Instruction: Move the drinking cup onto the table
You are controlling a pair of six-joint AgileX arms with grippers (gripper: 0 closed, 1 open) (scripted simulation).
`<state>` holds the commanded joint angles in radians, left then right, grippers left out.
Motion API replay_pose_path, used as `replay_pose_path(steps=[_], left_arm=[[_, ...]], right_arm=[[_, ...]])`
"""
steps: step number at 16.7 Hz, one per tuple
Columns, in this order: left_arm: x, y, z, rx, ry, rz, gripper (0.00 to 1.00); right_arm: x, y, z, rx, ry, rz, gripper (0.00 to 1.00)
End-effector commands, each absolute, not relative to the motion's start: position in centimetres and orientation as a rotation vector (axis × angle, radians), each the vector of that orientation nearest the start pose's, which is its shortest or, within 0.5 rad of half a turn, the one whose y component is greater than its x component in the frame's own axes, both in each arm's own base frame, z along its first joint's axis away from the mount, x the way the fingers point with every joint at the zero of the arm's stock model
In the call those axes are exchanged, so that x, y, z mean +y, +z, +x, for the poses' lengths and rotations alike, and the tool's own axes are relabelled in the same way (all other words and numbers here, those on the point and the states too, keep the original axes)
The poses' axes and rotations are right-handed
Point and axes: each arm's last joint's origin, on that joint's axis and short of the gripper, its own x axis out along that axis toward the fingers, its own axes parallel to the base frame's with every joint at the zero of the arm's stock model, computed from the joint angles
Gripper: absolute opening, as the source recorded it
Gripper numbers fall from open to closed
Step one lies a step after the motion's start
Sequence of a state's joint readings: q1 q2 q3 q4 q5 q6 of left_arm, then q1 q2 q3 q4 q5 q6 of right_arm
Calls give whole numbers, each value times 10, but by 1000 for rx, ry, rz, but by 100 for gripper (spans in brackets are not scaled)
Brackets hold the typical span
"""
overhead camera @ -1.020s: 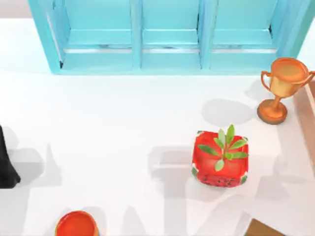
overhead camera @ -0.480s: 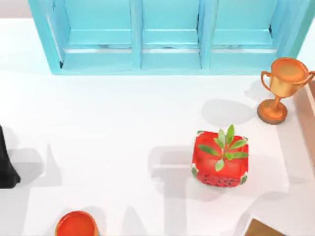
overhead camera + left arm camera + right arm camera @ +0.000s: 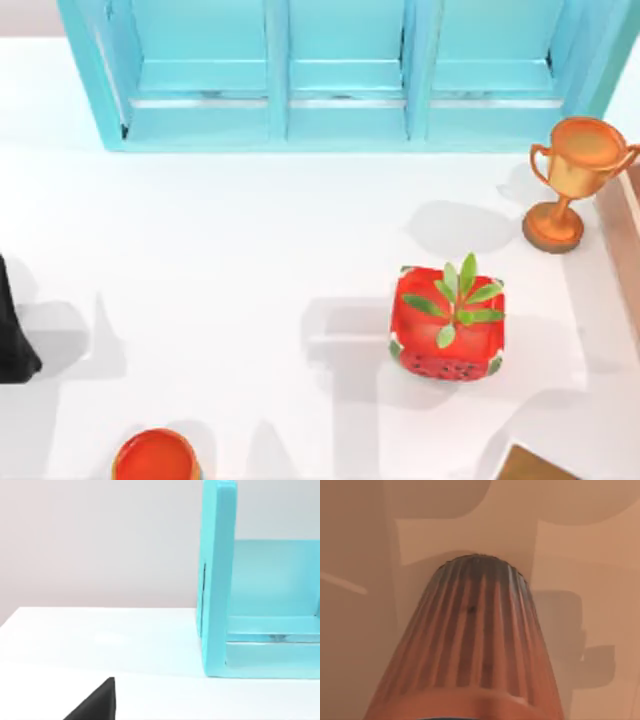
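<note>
Drinking cup [image 3: 475, 645] close up in right wrist view — ribbed lower part toward camera, pale surface beyond. Right end effector's state: cannot tell. Left arm [image 3: 12, 330] parked at tabletop's [image 3: 220, 260] left edge; its end effector's state: cannot tell. On tabletop: watermelon planter [image 3: 447, 330] right of centre, trophy [image 3: 570, 180] far right, orange-red bowl [image 3: 155, 458] at near edge — turquoise cabinet [image 3: 340, 75] along back.

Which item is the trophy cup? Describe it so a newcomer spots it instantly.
Start at the turquoise cabinet along the table's back edge, then move to its right end. The trophy cup stands just in front, beyond the red watermelon planter: shiny orange, two handles, stem and round foot.
</note>
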<state>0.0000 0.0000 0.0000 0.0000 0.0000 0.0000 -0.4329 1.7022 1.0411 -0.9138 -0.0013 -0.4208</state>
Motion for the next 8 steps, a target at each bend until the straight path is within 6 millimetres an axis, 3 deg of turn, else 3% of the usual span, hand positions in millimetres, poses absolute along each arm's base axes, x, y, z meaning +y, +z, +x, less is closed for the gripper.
replay_pose_path(steps=[6,8], left_arm=[[-1,160,106,0,0,0,100],[-1,160,106,0,0,0,100]], right_arm=[[-120,159,264,1574,-5,10,2],[-120,159,264,1574,-5,10,0]])
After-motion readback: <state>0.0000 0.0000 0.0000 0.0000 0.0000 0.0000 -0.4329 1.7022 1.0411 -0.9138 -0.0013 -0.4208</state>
